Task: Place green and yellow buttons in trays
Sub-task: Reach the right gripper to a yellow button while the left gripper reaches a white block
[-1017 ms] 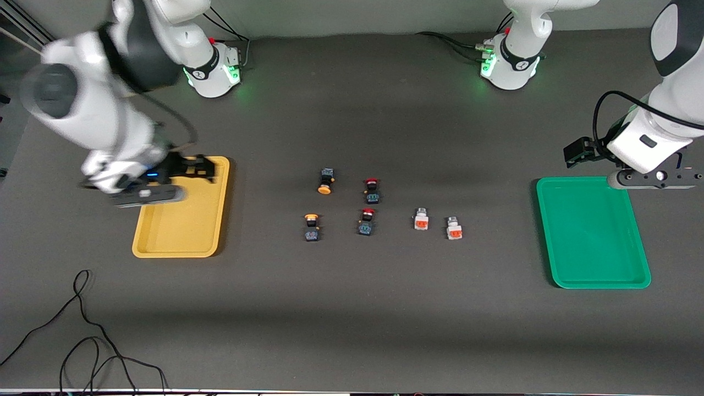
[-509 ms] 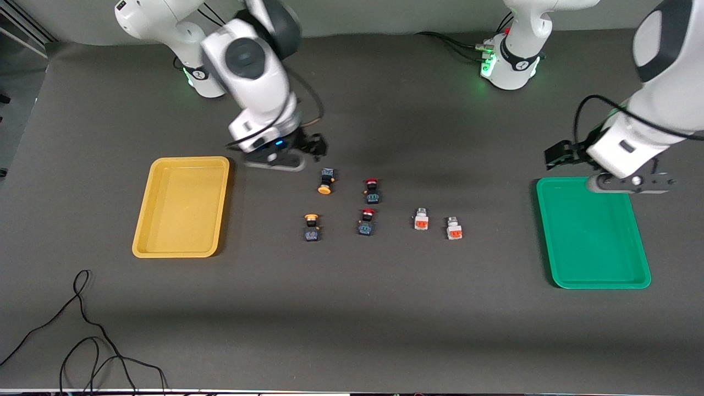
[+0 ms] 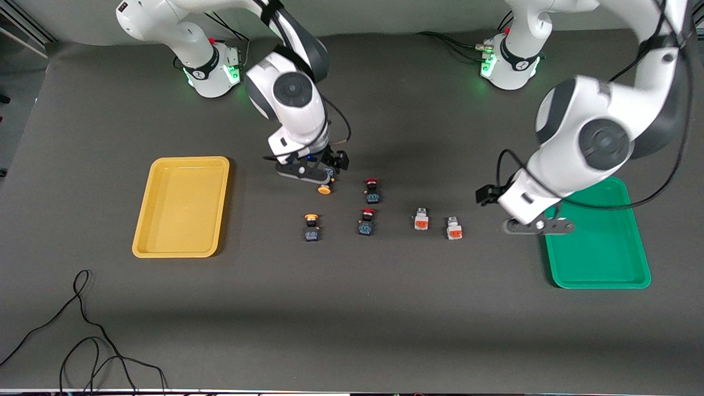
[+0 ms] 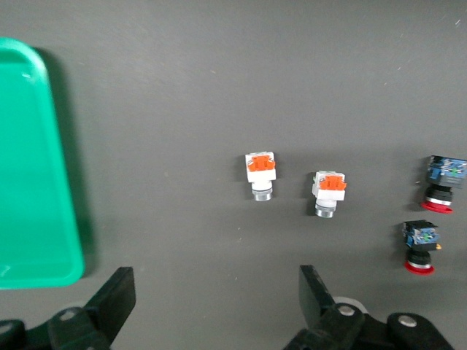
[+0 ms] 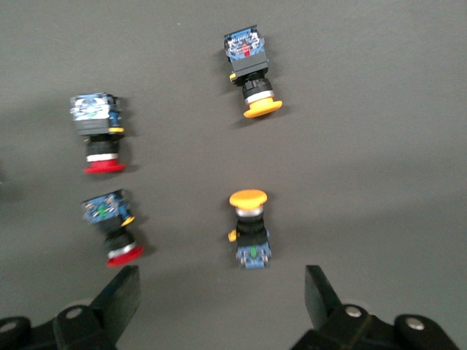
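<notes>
Right pincer (image 3: 306, 175), fingers spread and empty, over the yellow-capped button (image 3: 325, 186) lying farthest from the front camera; second yellow-capped button (image 3: 311, 226) nearer that camera, on the counter (image 3: 352, 319); two red-capped switches (image 3: 369, 206) beside them; two white buttons (image 3: 436, 224) toward the left arm's end; left pincer (image 3: 539, 226), likewise spread and empty, over the counter between the green tray and the white buttons; yellow tray (image 3: 181, 206) at the right arm's end.

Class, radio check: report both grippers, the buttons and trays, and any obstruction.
Right gripper open over farther yellow-capped button. Left gripper open by green tray. All buttons on table; both trays hold nothing. Red-capped switches sit between the groups.
</notes>
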Controlling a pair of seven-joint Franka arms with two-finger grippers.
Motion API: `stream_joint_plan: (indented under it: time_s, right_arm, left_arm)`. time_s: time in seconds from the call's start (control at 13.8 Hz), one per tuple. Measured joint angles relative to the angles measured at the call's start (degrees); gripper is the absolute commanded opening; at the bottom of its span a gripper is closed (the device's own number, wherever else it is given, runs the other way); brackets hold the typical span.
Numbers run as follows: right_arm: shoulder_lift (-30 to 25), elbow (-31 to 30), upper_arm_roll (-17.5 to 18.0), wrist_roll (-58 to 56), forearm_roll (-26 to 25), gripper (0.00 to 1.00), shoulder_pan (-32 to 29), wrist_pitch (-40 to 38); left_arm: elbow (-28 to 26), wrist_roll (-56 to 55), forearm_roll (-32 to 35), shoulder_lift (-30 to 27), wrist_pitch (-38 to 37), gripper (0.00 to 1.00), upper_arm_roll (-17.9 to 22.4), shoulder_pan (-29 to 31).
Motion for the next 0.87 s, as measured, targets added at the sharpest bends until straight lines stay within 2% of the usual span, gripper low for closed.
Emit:
stream_joint_plan:
  time_s: [0.22, 0.65, 0.73, 0.87]
  right_arm:
    - [4.3, -4.2, 0.0, 0.7, 0.0, 1.0, 0.0, 9.0]
    - [11.2, -4.7, 0.0, 1.0, 0.0, 1.0, 0.1, 15.6]
    - [11.8, -4.7, 0.0, 1.0, 0.0, 0.92, 0.1, 16.0]
    - [12.2, -4.6, 0.1, 1.1, 0.0, 0.56, 0.2, 16.4]
  left_arm:
    - [0.0, -0.3, 0.0, 5.8, 3.5, 0.99, 0.0, -0.4]
    - [0.0, -0.3, 0.0, 16.3, 13.9, 0.99, 0.0, -1.8]
    - [0.0, -0.4, 0.0, 17.6, 14.9, 0.99, 0.0, -2.0]
    - [-0.1, -0.7, 0.0, 20.1, 17.2, 0.99, 0.0, -2.2]
